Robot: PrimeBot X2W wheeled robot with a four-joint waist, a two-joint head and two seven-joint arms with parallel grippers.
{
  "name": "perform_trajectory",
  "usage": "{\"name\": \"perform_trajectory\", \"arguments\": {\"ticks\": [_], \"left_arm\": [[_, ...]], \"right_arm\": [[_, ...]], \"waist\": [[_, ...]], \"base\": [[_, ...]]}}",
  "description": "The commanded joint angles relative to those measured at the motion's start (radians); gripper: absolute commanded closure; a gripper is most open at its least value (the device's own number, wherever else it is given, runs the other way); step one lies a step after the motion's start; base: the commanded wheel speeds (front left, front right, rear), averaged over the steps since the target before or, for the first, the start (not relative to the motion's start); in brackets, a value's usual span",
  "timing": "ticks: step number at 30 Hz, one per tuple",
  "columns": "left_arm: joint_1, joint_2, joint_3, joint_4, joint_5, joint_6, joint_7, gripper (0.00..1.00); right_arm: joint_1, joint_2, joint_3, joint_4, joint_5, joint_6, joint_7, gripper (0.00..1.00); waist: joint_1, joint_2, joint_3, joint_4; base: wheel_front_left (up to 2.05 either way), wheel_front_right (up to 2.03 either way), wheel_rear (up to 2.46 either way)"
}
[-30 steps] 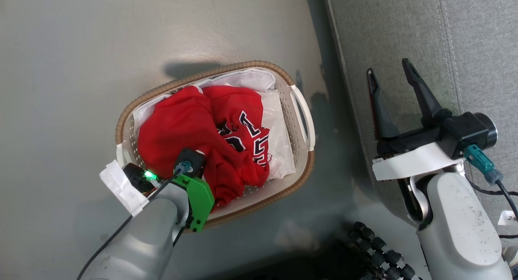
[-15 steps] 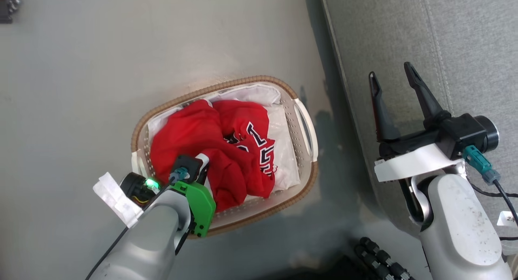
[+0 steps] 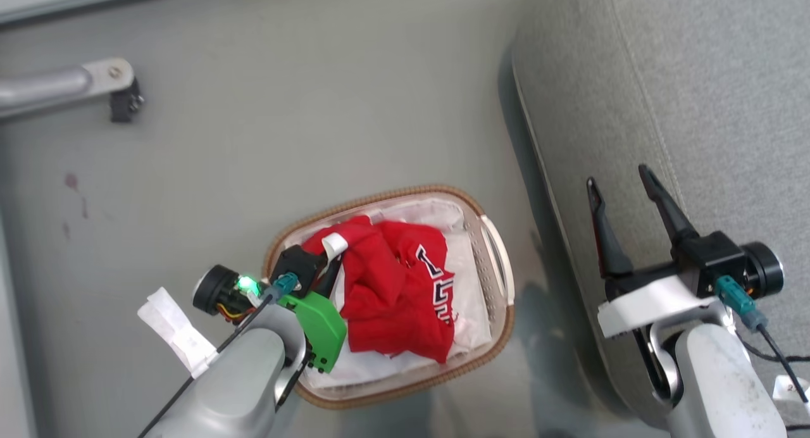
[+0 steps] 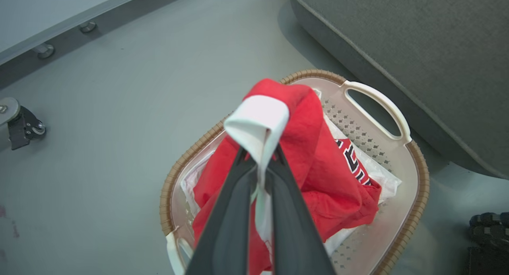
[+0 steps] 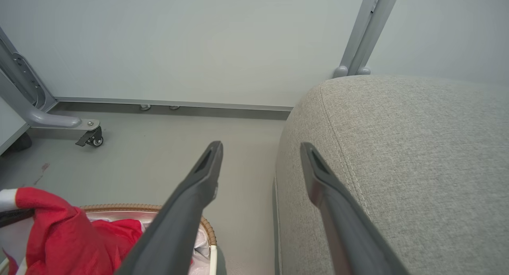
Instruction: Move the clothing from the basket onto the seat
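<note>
Two garments are at the small oval white plastic basket [image 3: 495,261] w/ perforated sides and brown woven rim: a bright red plain garment [image 3: 364,264] and a bright red jersey [image 3: 421,299] w/ black-and-white numerals. The basket stands on the smooth grey floor [image 3: 285,121], just beside the large grey fabric seat [image 3: 671,77] w/ its rounded edge.

The left gripper [image 4: 259,152] has its two long dark fingers pressed together on the white collar trim [image 4: 258,116] of the plain garment, pinching it. The trim loops up over the fingertips, and the red cloth bunches above the rim. Its lower folds prob. rest inside the basket, but the fingers hide that part in the left wrist view.

The jersey lies in the basket on the side nearer the seat, partly under the plain garment and on top of the white cloth liner [image 3: 474,270].

The right gripper [image 3: 619,177] is spread wide w/ nothing btwn its fingers. It hovers at the seat's edge, apart from the clothing. In the right wrist view one finger shows over the floor and basket rim, the other over the seat.

A grey metal leg [image 3: 63,87] w/ a black caster [image 5: 93,138] stands on the floor, well apart from the basket.
</note>
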Motion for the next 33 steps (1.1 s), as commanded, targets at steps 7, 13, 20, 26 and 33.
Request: {"name": "perform_trajectory", "arguments": {"ticks": [7,13,20,26,33], "left_arm": [[0.011,0.066,0.017,-0.141,0.092,0.005,-0.001,1.00],[-0.026,0.106,0.014,-0.227,0.140,-0.005,-0.001,1.00],[-0.108,0.138,-0.005,-0.276,0.158,-0.015,-0.001,1.00],[-0.203,0.159,-0.014,-0.300,0.147,-0.022,0.022,1.00],[-0.308,0.155,-0.032,-0.314,0.140,-0.023,0.057,1.00]], "right_arm": [[0.100,-0.005,-0.014,0.024,-0.026,-0.001,-0.005,0.00],[0.159,-0.005,-0.009,0.034,-0.035,-0.001,-0.005,0.00],[0.205,-0.005,0.003,0.034,-0.038,-0.001,-0.005,0.00],[0.196,-0.005,0.030,0.017,-0.029,-0.001,-0.005,0.00],[0.171,-0.004,0.085,0.006,-0.015,-0.001,-0.005,0.00]], "waist": [[0.0000,0.0000,-0.269,0.095],[0.0000,0.0000,-0.372,0.109],[0.0000,0.0000,-0.456,0.117],[0.0000,0.0000,-0.478,0.112],[0.0000,0.0000,-0.486,0.108]], "base": [[0.00,0.00,0.00],[0.00,0.00,0.00],[0.00,0.00,0.00],[0.00,0.00,0.00],[0.00,0.00,0.00]]}}
